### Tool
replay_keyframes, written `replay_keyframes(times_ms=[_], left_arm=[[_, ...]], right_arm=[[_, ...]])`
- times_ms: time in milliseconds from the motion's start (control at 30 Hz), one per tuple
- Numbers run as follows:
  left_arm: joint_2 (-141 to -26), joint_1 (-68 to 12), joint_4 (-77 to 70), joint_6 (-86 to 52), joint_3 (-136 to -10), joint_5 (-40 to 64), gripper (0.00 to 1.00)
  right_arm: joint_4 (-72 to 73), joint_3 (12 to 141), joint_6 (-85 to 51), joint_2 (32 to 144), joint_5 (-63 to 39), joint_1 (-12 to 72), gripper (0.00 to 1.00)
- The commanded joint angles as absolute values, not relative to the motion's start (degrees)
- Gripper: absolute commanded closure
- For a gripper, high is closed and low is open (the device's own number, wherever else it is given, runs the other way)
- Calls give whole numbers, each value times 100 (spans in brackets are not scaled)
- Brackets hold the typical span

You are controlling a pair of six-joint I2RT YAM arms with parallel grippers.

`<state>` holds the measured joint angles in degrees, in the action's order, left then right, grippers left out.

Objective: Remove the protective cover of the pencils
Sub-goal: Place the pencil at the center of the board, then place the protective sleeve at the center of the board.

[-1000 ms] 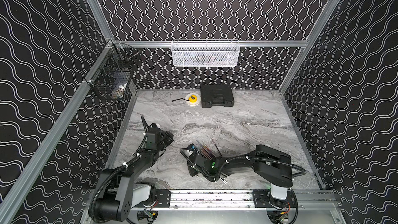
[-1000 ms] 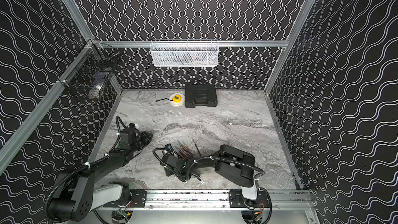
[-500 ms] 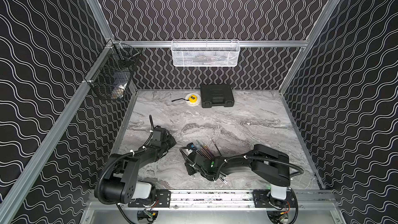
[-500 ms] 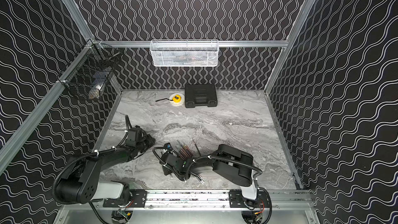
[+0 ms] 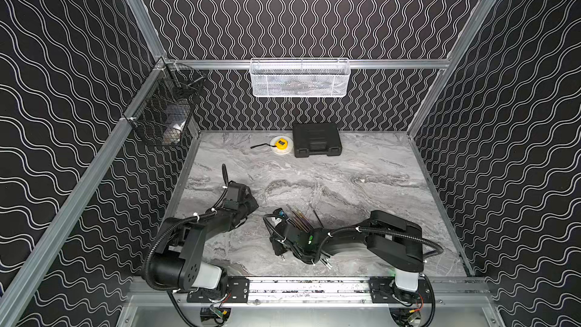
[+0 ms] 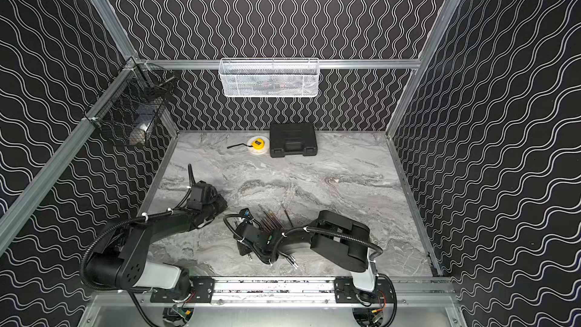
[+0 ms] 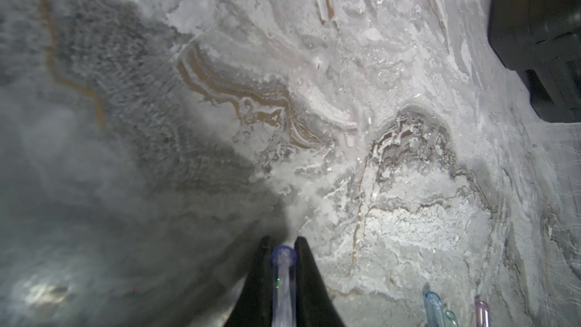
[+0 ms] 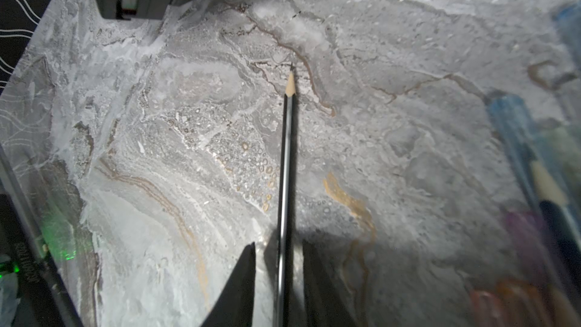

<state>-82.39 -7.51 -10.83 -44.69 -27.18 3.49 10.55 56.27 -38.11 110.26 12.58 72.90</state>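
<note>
**Step in hand:** one pencil has just been uncapped, and both parts are being put down.

**Left:** The left end effector (image 7: 283, 241) is clenched on a bluish cap (image 7: 284, 264). The cap pokes out just past its fingertips, low over the tabletop (image 7: 393, 184). Three capped pencils (image 7: 433, 305) lie near it, off to one side.

**Right:** The right end effector (image 8: 278, 244) is released. Its jaws stand apart, with a gap on each side of a black pencil (image 8: 287, 152). That pencil runs straight out ahead between them, its tip bare. I judge that it rests on the tabletop, but I cannot confirm contact. The other pencils (image 8: 555, 215), capped and blurred, lie just beside this end effector.

**Next move, in my judgement:**
- Open the left beside the capped pencils.
- Back the right off along the pencil without nudging it.
- Take a capped one from the heap.

**Against a second ago:** the left arm (image 5: 201, 228) has shifted its pose, and its end effector sits a little nearer the right one. The right has gone from clenched to released.
</note>
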Motion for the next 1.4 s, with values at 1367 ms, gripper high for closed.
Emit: replay_keyframes(times_ms=[1367], left_arm=[[-7148,-940,366,-4442,-3239,-126,70]], right_arm=[[-1223,4492,-4414,8637,1926,7144,69]])
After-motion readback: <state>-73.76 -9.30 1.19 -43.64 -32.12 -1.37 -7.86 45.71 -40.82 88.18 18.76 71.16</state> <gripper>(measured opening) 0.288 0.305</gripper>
